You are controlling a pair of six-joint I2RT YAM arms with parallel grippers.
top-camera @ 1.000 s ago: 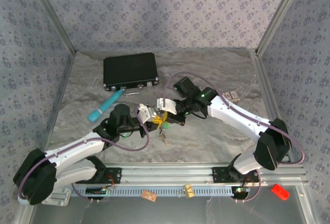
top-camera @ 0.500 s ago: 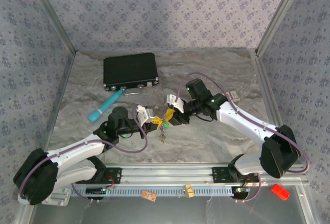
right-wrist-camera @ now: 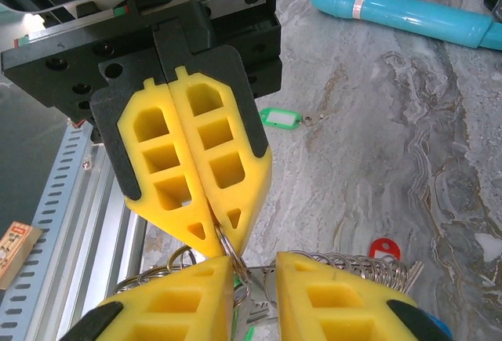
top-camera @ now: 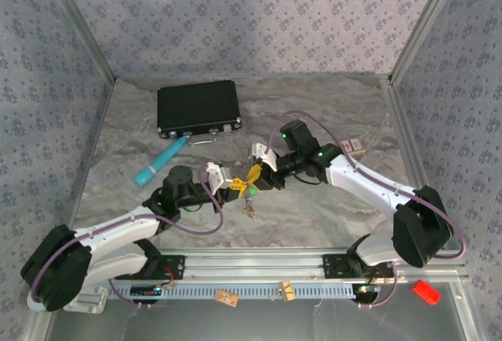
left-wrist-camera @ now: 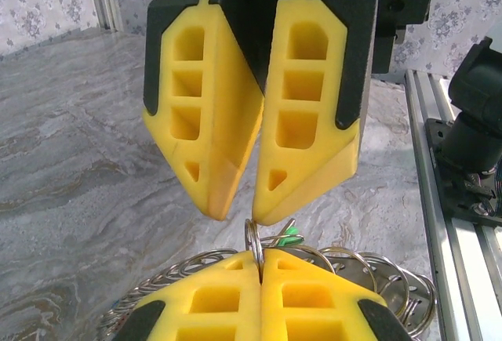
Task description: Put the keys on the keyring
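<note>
Marbled table (top-camera: pixel 329 215) below, with both arms meeting mid-table. Since a second ago: shifted slightly leftward, right wrist re-angled, probably lining up for threading. Clamped on keyring (left-wrist-camera: pixel 252 239) with left fingers (left-wrist-camera: pixel 212 298); right fingers (left-wrist-camera: pixel 306 121) narrowly apart just above. Via right wrist camera, additionally: green key (right-wrist-camera: pixel 280 117) loose on table, red key (right-wrist-camera: pixel 383 248) near ring.

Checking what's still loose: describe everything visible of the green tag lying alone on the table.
The green tag is a small flat oblong of green plastic with a white panel, a tiny metal link at one end. It lies flat on the marbled table, beside the left tool, clear of it.
</note>
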